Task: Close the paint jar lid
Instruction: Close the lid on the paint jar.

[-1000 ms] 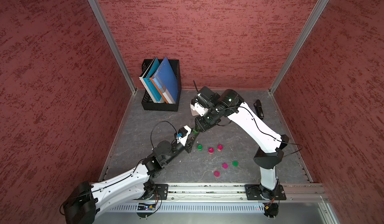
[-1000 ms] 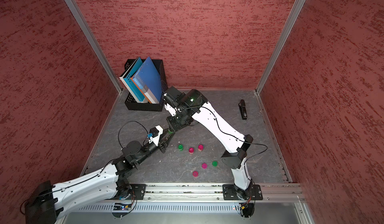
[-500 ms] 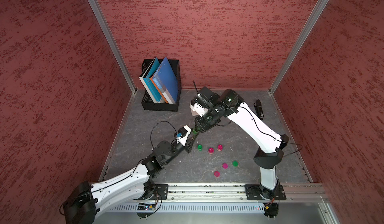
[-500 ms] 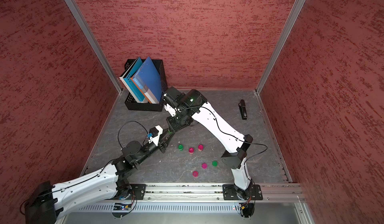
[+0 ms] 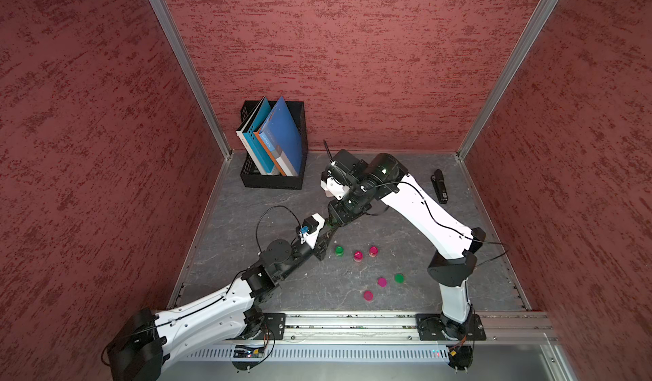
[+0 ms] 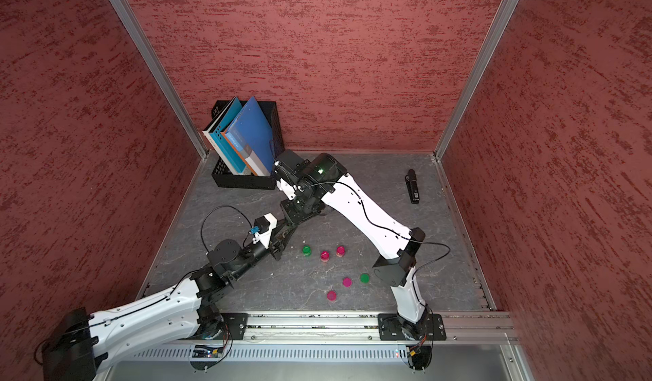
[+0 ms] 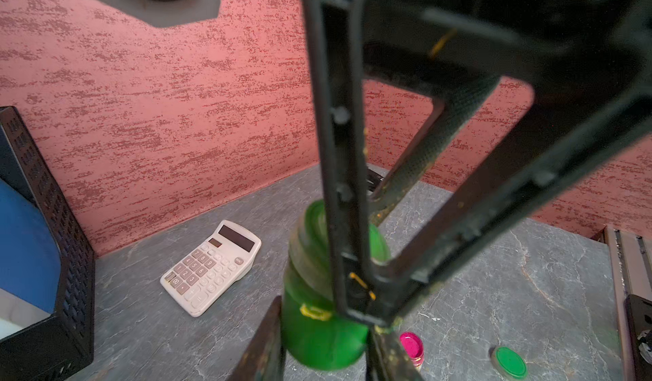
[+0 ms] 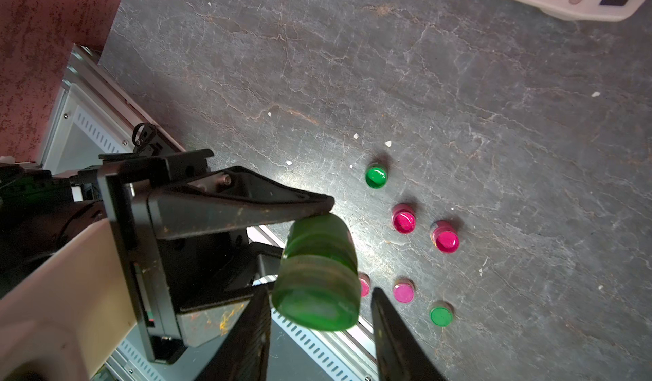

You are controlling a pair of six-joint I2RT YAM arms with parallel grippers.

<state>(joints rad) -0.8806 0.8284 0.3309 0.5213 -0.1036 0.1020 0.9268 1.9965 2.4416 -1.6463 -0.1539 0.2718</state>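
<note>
A small green paint jar point(image 7: 319, 337) hangs in the air between the two arms, above the grey table point(image 5: 388, 220). My left gripper point(image 7: 323, 326) is shut on its bright green body. The darker ridged lid point(image 7: 310, 252) sits on the jar's far end. In the right wrist view my right gripper point(image 8: 319, 298) is open around the lid point(image 8: 317, 291), one finger on each side. A left finger point(image 8: 247, 206) touches the other end there. In both top views the two grippers meet at mid-table point(image 5: 330, 225) point(image 6: 282, 229), and the jar is mostly hidden.
Three open jars stand on the table: one green point(image 5: 339, 250) and two magenta point(image 5: 357, 255) point(image 5: 373, 251). Three loose lids point(image 5: 382, 282) point(image 5: 399, 278) point(image 5: 368, 295) lie nearer the front rail. A white calculator point(image 7: 211, 268), a black book box point(image 5: 271, 181) and a black stapler-like item point(image 5: 439, 186) are farther back.
</note>
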